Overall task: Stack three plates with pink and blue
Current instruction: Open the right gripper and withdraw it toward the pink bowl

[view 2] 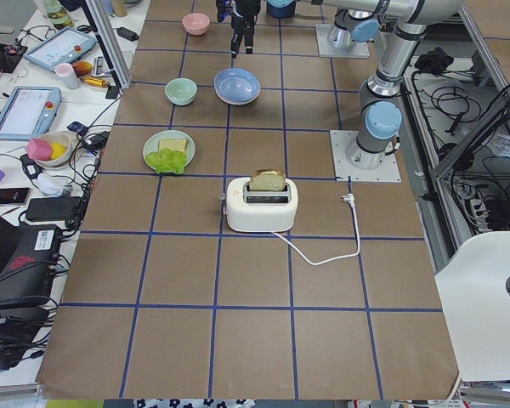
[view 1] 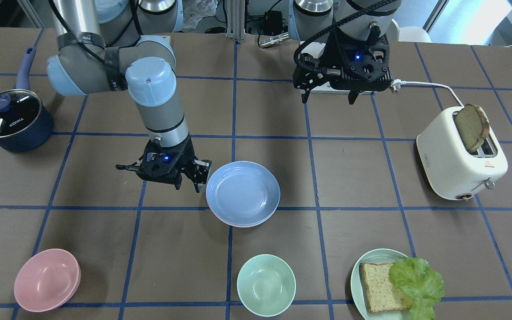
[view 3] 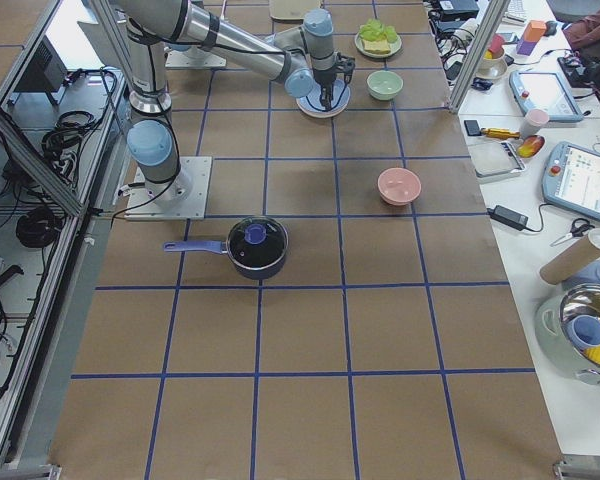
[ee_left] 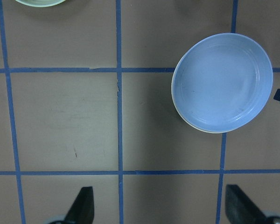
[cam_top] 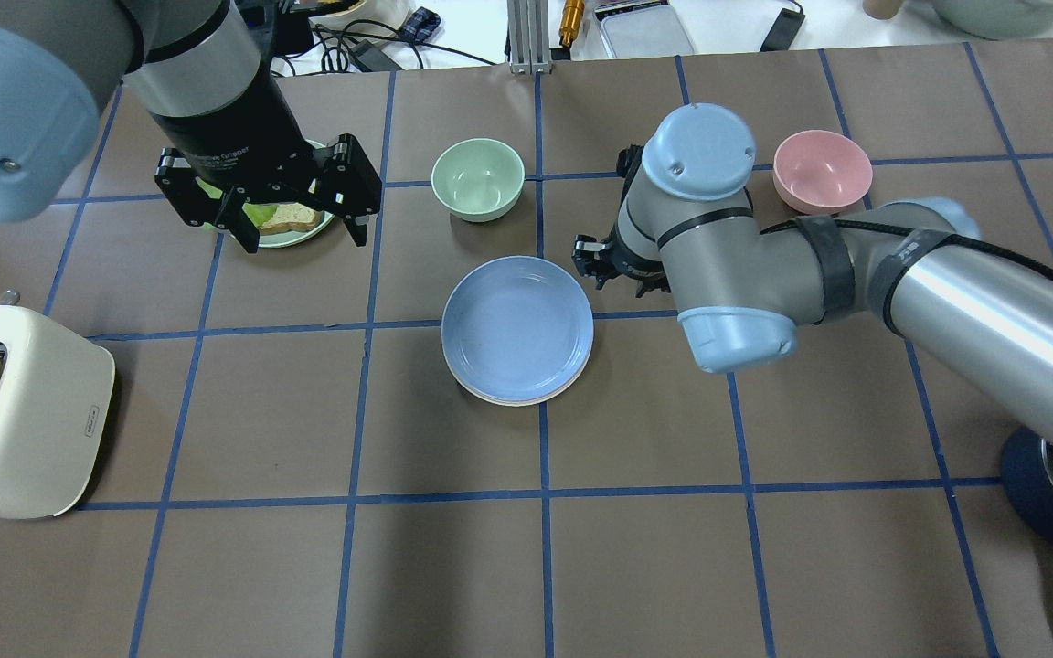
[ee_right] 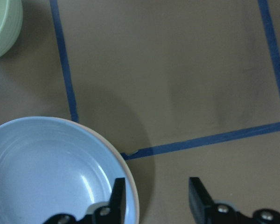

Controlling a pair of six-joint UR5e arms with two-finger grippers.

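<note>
A light blue plate (view 1: pixel 242 193) lies on top of a stack at the table's middle, also in the overhead view (cam_top: pixel 517 329). A cream-white rim (cam_top: pixel 499 398) shows under it. No pink plate shows. My right gripper (view 1: pixel 189 178) hangs low just beside the stack, open and empty. In the right wrist view one of its fingers (ee_right: pixel 117 196) stands over the blue plate's rim (ee_right: pixel 46 172). My left gripper (cam_top: pixel 304 236) is open and empty, raised high above the table.
A mint bowl (view 1: pixel 266 284) and a pink bowl (view 1: pixel 46 279) sit on the operators' side. A pale green plate (view 1: pixel 358 271) holds bread and lettuce. A white toaster (view 1: pixel 460 155) with a bread slice stands on the left arm's side. A dark lidded pot (view 1: pixel 11 120) stands on the right arm's side.
</note>
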